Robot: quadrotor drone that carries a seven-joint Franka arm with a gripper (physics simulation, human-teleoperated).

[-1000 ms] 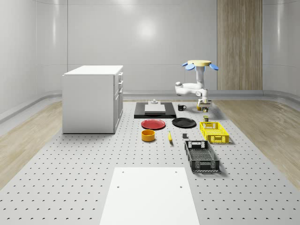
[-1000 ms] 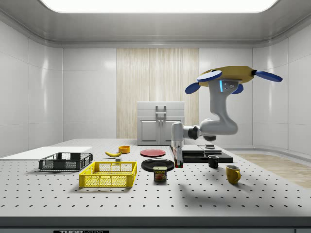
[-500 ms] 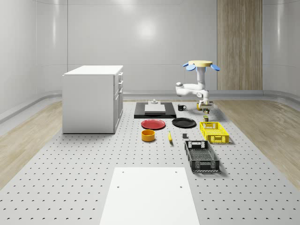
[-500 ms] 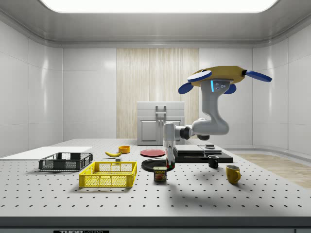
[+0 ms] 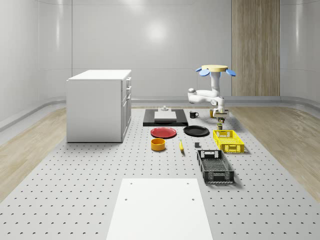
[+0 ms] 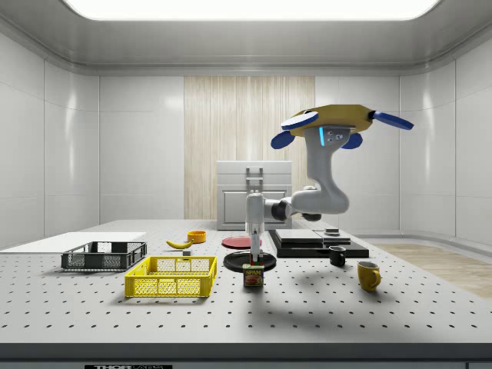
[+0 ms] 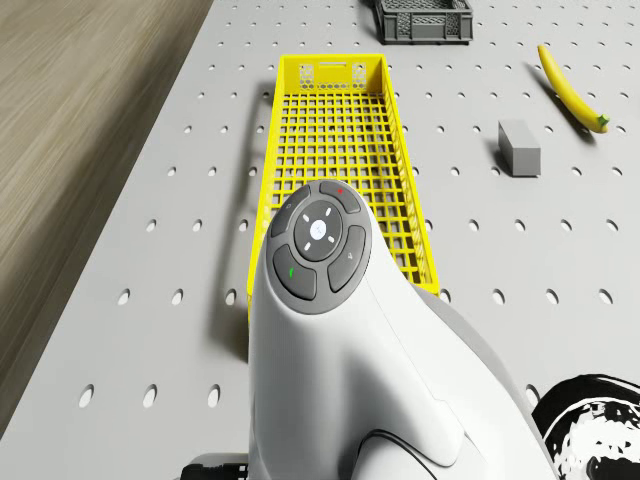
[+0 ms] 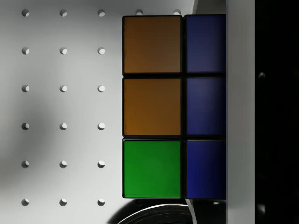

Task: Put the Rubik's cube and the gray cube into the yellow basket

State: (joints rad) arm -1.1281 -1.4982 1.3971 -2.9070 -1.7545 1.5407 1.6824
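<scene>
While the drone (image 6: 335, 121) hovers beyond the basket (image 6: 171, 277), its fingers (image 6: 254, 257) pinch the Rubik's cube (image 8: 174, 106) just above a can (image 6: 253, 276). Near the basket lie the gray cube (image 7: 518, 147), a banana (image 7: 570, 88), a black plate (image 6: 250, 261) and a dark crate (image 7: 424, 20).

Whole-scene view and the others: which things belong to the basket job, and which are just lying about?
Job: Rubik's cube, gray cube, yellow basket.

Lying about: banana, black crate, black plate, red plate, orange bowl, can, yellow mug, black mug, cabinet.
</scene>
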